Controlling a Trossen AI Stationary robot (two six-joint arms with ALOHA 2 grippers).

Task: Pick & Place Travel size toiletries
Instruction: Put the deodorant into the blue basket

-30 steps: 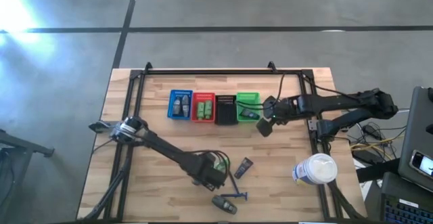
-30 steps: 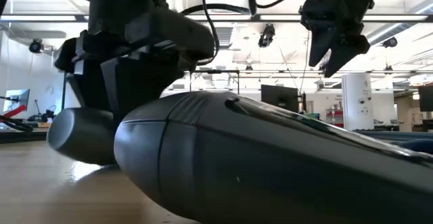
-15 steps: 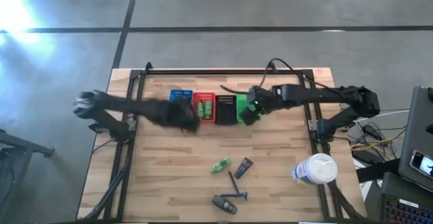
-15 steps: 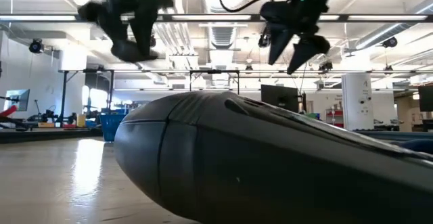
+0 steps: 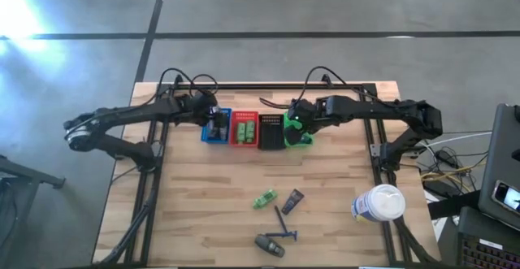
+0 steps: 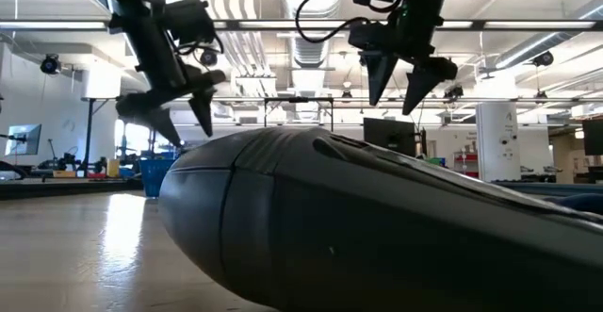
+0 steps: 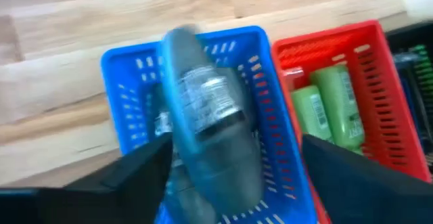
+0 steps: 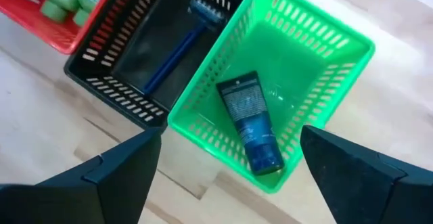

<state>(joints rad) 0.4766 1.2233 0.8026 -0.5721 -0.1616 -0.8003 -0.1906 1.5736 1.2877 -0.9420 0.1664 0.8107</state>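
Left gripper [image 5: 213, 113], blurred mid-swing half a second ago, now sits over the blue basket [image 7: 128, 68] with its jaws opening to release a grey mini bottle [image 7: 206, 116], whose long axis runs along the basket's length. Right gripper [image 8: 223, 176] has moved on from the green basket's near edge to hang above the green basket [image 8: 338, 48] with its jaws spread wide and empty. A black tube [image 8: 249, 121] lies flat in that basket, its long axis running lengthwise but skewed, beside the black basket [image 8: 128, 48] with its dark-blue razor [image 8: 177, 48].
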